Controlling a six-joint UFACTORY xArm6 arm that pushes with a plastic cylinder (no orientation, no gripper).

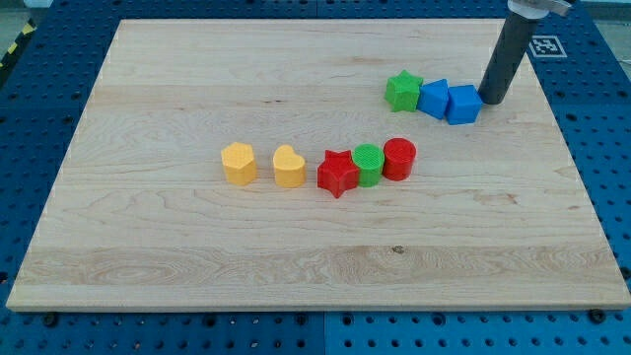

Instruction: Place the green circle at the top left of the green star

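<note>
We read this as a robotics lab bench. Wooden board (315,247) sits on a blue perforated metal base (606,148), regular hole grid showing on every side of the board. A black-and-white fiducial marker tag (544,45) lies on that base just past the board's top right corner. Yellow-black hazard tape (14,49) runs off beyond the board's top left corner. Small 3D-printed coloured blocks (367,163) sit on the board, test-rig props rather than household things.
</note>
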